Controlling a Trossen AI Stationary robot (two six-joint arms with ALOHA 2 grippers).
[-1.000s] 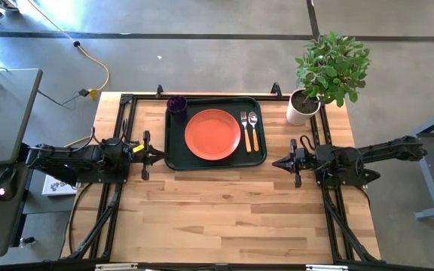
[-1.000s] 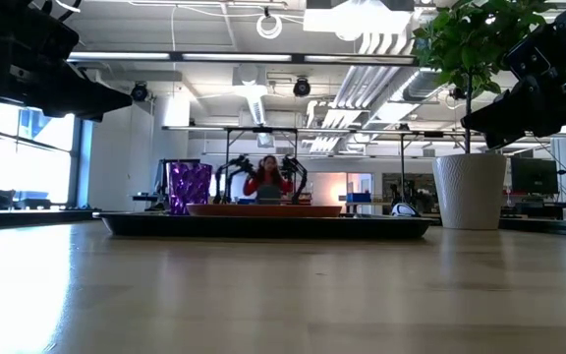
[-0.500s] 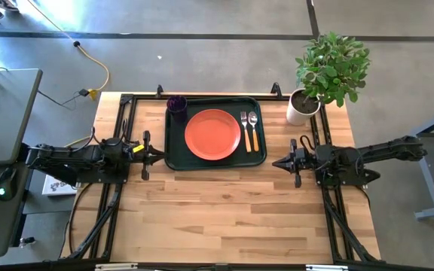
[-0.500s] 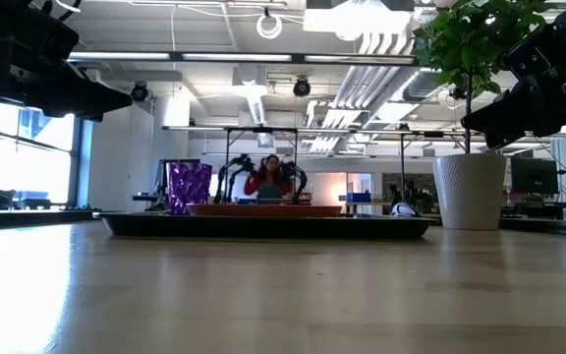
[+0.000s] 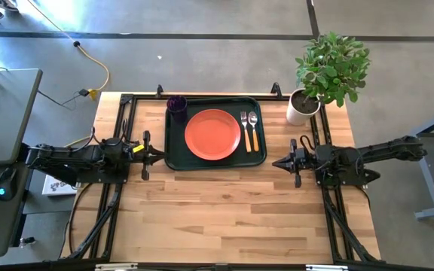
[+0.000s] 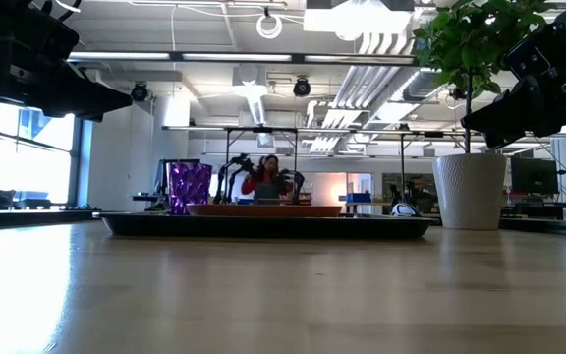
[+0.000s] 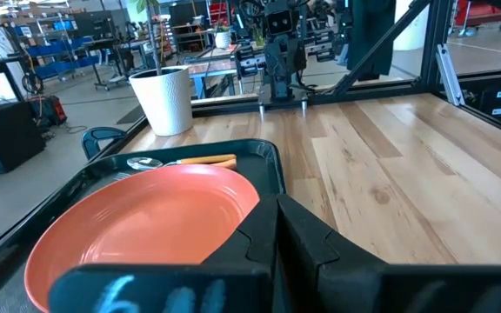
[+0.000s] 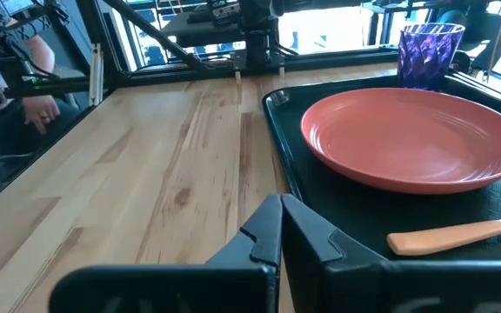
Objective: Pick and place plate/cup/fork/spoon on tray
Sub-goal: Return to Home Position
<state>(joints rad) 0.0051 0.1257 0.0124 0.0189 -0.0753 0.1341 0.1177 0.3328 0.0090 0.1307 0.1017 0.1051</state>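
The dark green tray [image 5: 173, 150] lies at the table's far middle. On it rest the orange-red plate [image 5: 212, 134], the purple cup [image 5: 176, 104] at its far left corner, and the fork [image 5: 245, 131] and spoon [image 5: 253, 129] side by side right of the plate. My left gripper [image 5: 160, 156] is shut and empty just left of the tray; it also shows in the left wrist view [image 7: 277, 228]. My right gripper [image 5: 276, 162] is shut and empty just right of the tray's near right corner; it also shows in the right wrist view [image 8: 280, 228].
A white pot with a green plant [image 5: 304, 105] stands at the table's far right corner. Bare wooden table [image 5: 224, 218] spreads across the near half. A person [image 6: 266, 180] sits in the room beyond the table's far edge.
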